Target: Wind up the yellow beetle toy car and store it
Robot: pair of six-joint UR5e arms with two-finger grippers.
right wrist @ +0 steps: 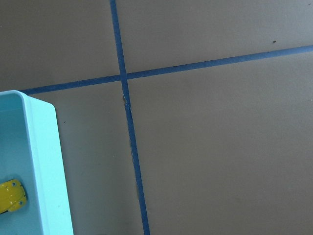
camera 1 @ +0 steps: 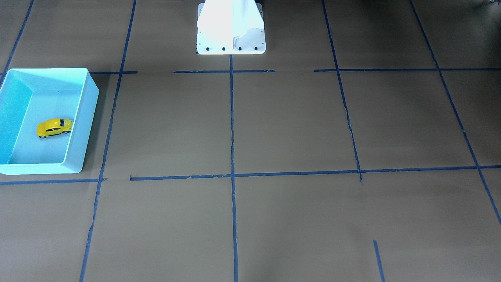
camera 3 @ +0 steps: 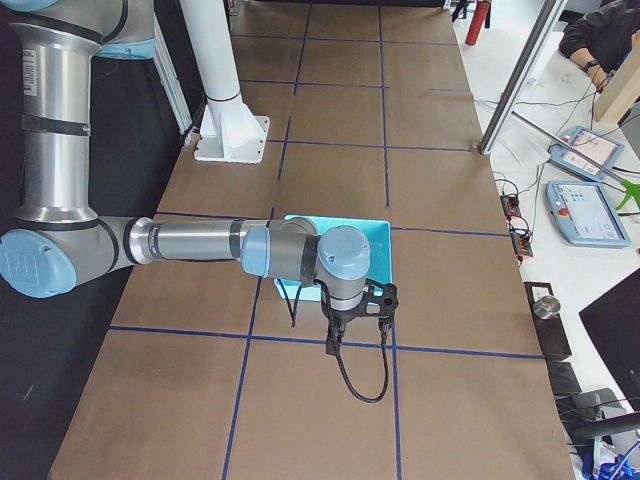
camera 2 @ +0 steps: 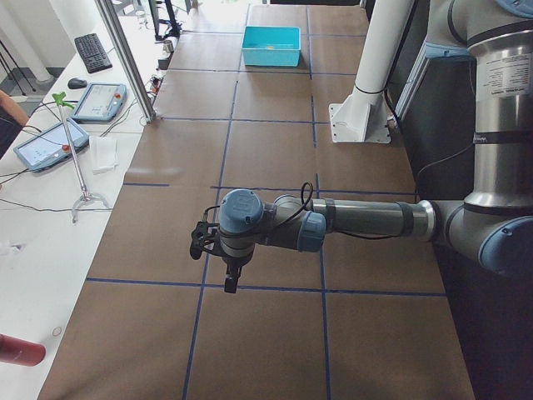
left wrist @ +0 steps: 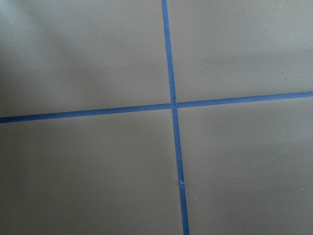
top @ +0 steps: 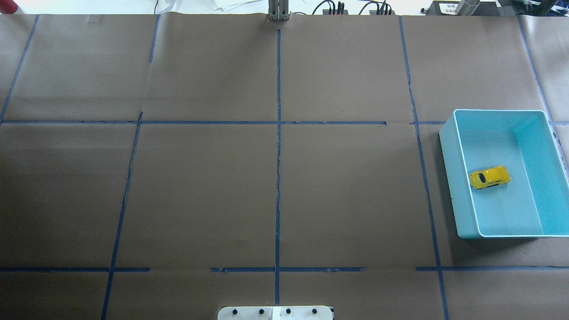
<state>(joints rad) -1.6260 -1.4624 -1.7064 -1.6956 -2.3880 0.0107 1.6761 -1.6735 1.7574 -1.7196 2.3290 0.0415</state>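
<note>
The yellow beetle toy car (camera 1: 54,127) (top: 489,177) stands on its wheels inside the light blue bin (camera 1: 84,117) (top: 458,178), near the bin's wall on the table's centre side. One end of the car (right wrist: 11,196) shows in the right wrist view, with the bin wall (right wrist: 44,161) beside it. The right gripper (camera 3: 335,343) hangs above the table just beside the bin (camera 3: 375,240), apart from the car. At the table's other end the left gripper (camera 2: 227,279) hovers over bare paper. Both show only in the side views, and both are open.
Brown paper with blue tape lines (top: 278,178) covers the table. The white robot base (camera 1: 231,27) (top: 275,312) stands at the robot's edge. Beyond the table's far edge are tablets (camera 2: 50,142) (camera 3: 585,210), a keyboard (camera 2: 92,52) and a metal post (camera 2: 125,58).
</note>
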